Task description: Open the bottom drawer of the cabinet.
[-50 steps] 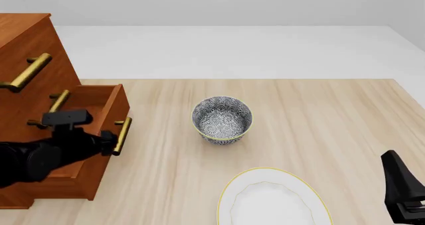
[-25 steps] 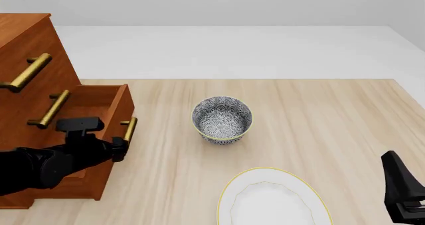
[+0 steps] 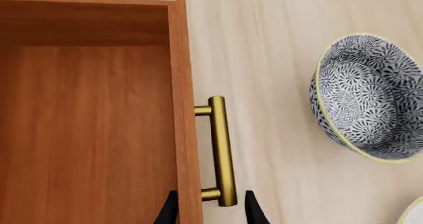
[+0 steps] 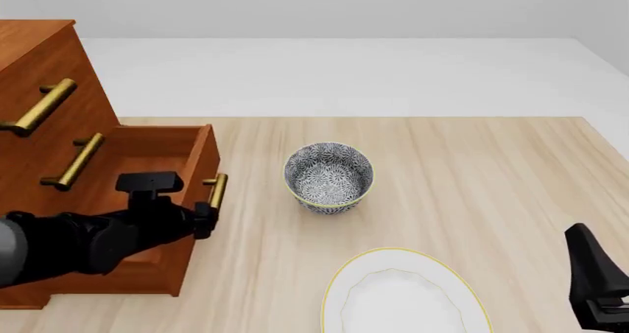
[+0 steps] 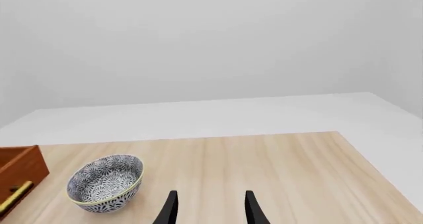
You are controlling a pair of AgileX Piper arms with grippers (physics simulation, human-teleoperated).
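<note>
Your left gripper (image 4: 203, 219) sits at the near end of the brass handle (image 3: 223, 149) on the bottom drawer (image 4: 167, 200), its two black fingertips (image 3: 169, 210) straddling the bar's lower post and the drawer's front edge. From the wrist view the fingers look open around that end of the handle, though only their tips show, so the contact itself is hard to confirm.

The bottom drawer stands pulled out from the cabinet (image 4: 44, 90) at the left of the table (image 4: 462, 171), its bare wooden inside open to view. The two drawers above it sit flush, each with its own brass bar.

The patterned bowl (image 4: 328, 177) stands upright on the table to the right of the drawer front, apart from the handle. A white plate (image 4: 344, 289) with a yellow rim lies nearer you, at the front edge of the view.

Your right gripper (image 5: 208, 209) hangs low at the table's right side, well away from the cabinet. Its fingers are parted with nothing between them.
</note>
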